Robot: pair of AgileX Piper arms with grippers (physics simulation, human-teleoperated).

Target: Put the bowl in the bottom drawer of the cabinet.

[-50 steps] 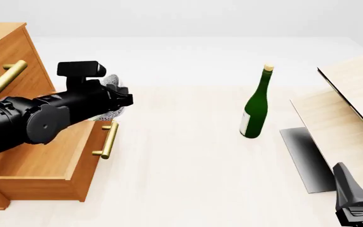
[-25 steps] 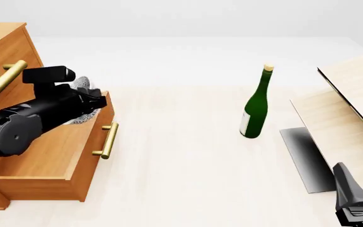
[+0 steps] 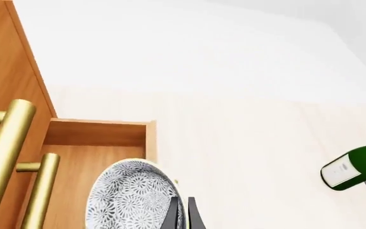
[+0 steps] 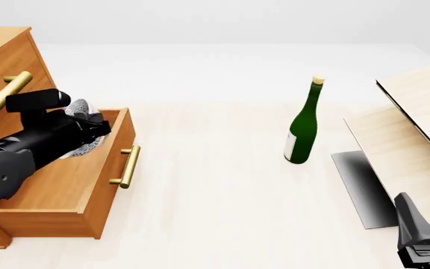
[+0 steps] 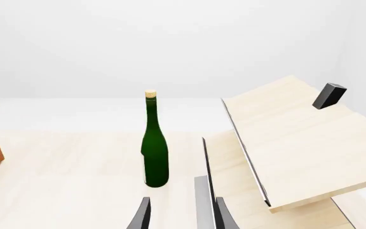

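Observation:
The bottom drawer of the orange-brown cabinet stands pulled out, its gold handle facing the table. My left gripper hangs over the drawer's back part, shut on the rim of the speckled white-grey bowl, which it holds tilted on edge. The left wrist view shows the bowl pinched between the dark fingers above the drawer's inside. My right gripper rests open at the table's near right corner, nothing between its fingers.
A green wine bottle stands upright mid-table, to the right of the drawer. Pale wood panels with dark edges lean at the right, over a grey sheet. A small dark block sits on the upper panel. Upper-drawer gold handles lie beside the bowl.
My left arm has carried the bowl leftward and down, from above the drawer's front edge to over the drawer's inside. The right arm has stayed still.

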